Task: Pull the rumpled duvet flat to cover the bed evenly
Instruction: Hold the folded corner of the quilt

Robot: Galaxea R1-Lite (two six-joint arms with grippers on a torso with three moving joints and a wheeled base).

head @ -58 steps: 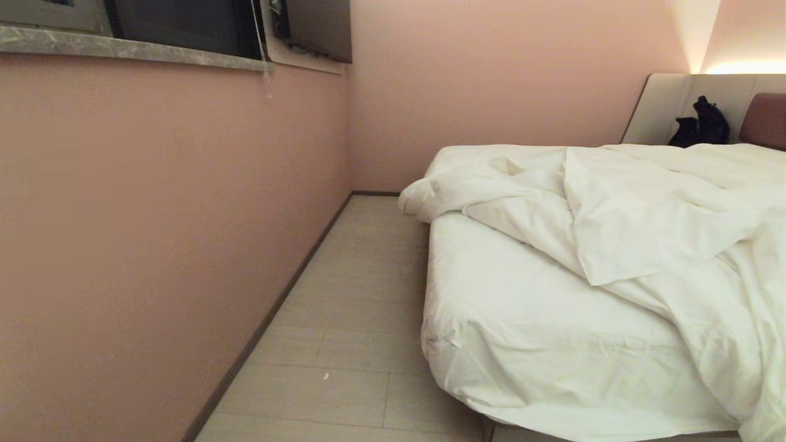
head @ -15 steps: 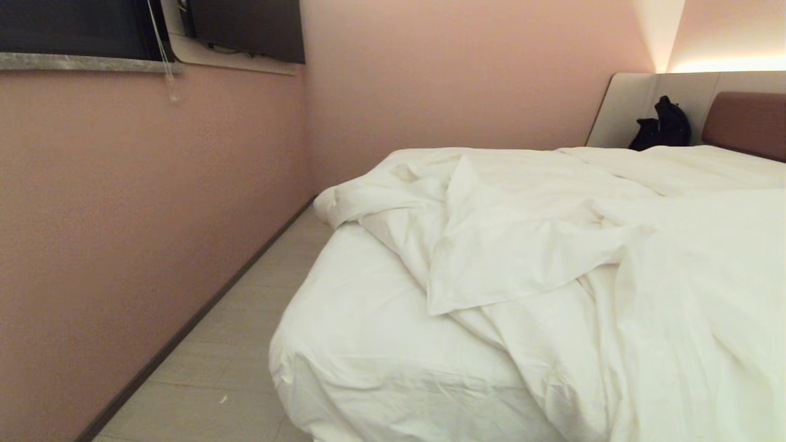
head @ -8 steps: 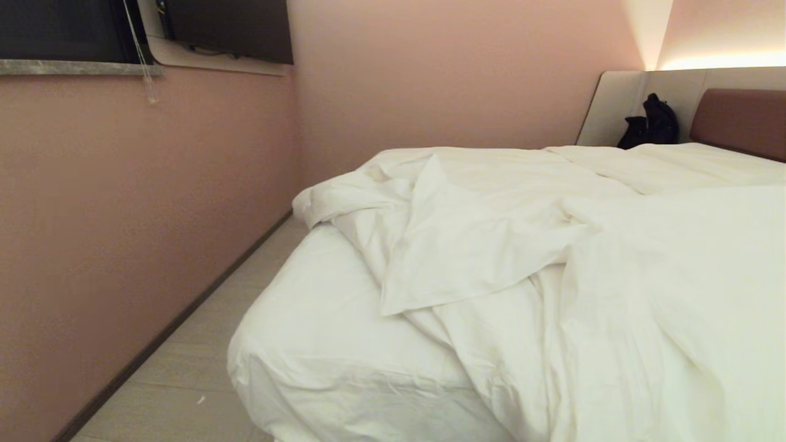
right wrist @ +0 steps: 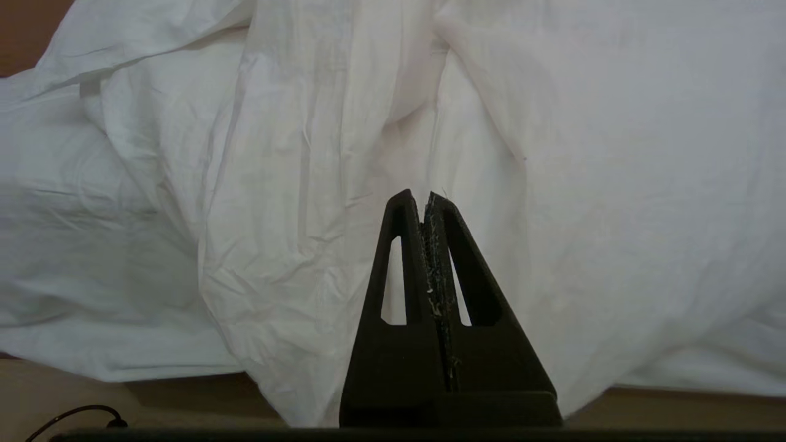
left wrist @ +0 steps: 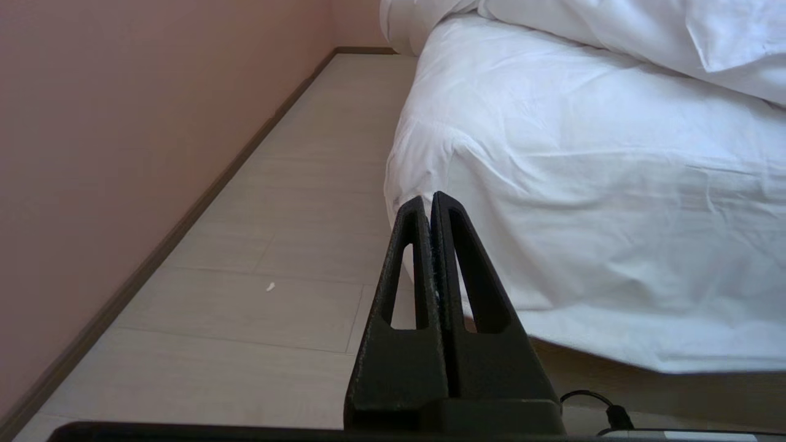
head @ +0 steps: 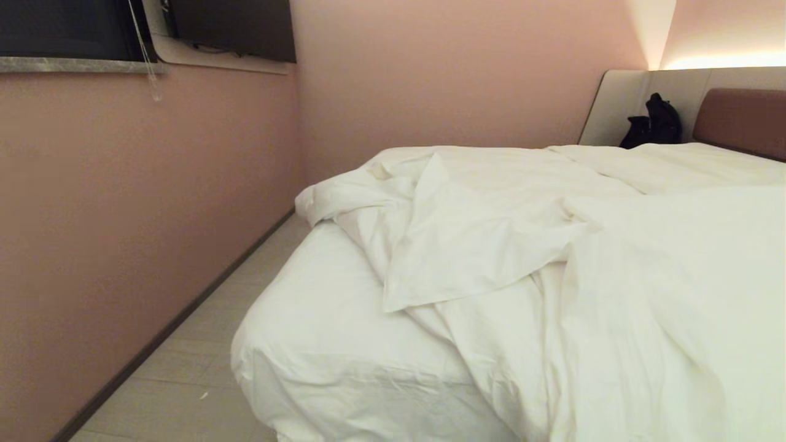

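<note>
Head view: the whole scene has slid leftward over the last seconds, then nearly settled, so the camera moved, not the bedding. The duvet (head: 522,245) lies bunched across the bed (head: 344,344), the near left corner of the mattress bare.

Left wrist view: left gripper (left wrist: 431,202), fingers pressed together and empty, low near the mattress corner, apart from it.

Right wrist view: right gripper (right wrist: 424,199) closed, empty, facing hanging duvet folds.

Judgement: approach about done; no pulling begun.
</note>
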